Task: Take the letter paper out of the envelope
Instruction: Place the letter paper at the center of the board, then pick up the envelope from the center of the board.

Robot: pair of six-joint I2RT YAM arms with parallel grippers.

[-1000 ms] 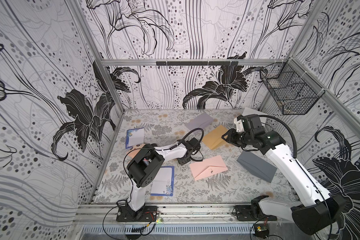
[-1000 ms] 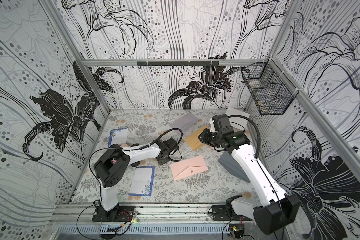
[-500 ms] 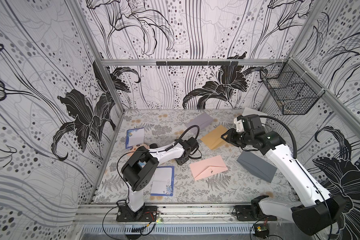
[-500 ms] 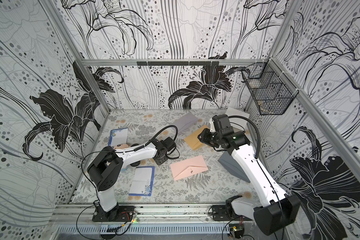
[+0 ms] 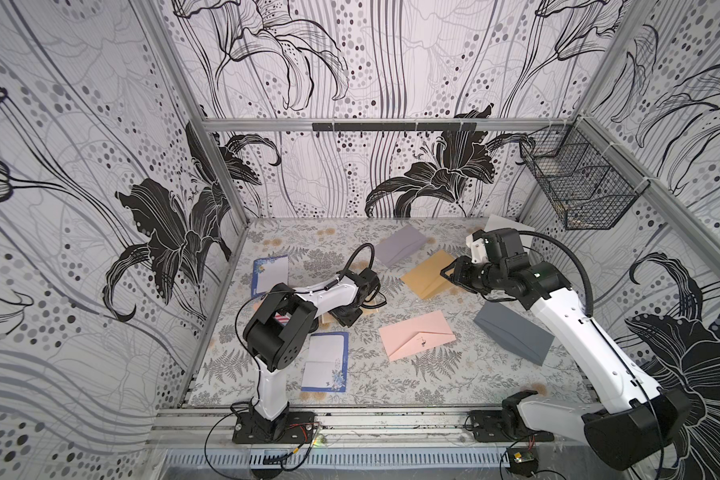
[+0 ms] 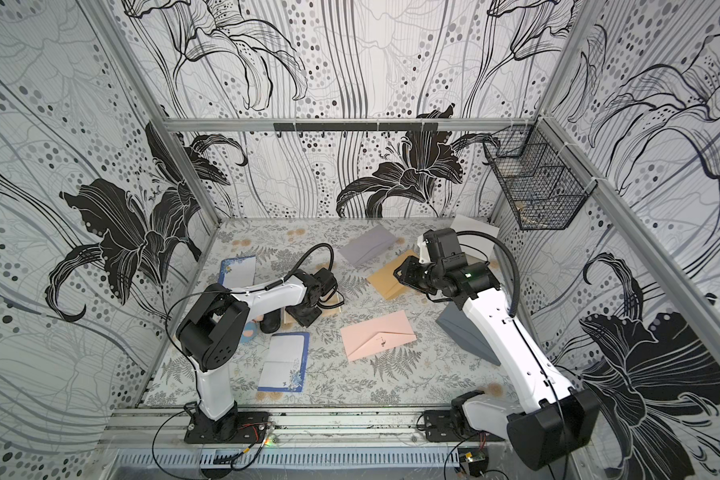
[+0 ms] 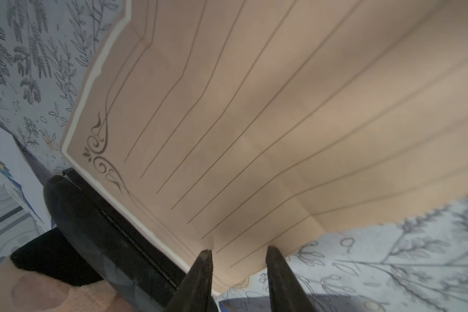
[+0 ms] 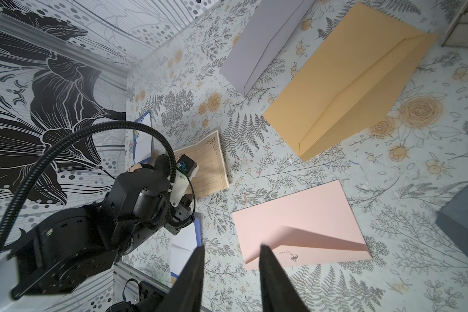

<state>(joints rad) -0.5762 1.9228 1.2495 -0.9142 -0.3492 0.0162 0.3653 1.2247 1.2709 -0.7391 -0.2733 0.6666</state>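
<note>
Tan letter paper (image 7: 254,121): clear at left wrist, mostly covered from top | left end effector (image 7: 238,251), right end effector (image 8: 232,247): released

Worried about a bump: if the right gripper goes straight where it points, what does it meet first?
Probably the pink envelope, on the table ahead of the right gripper; depth is unclear, maybe bare table first.
</note>
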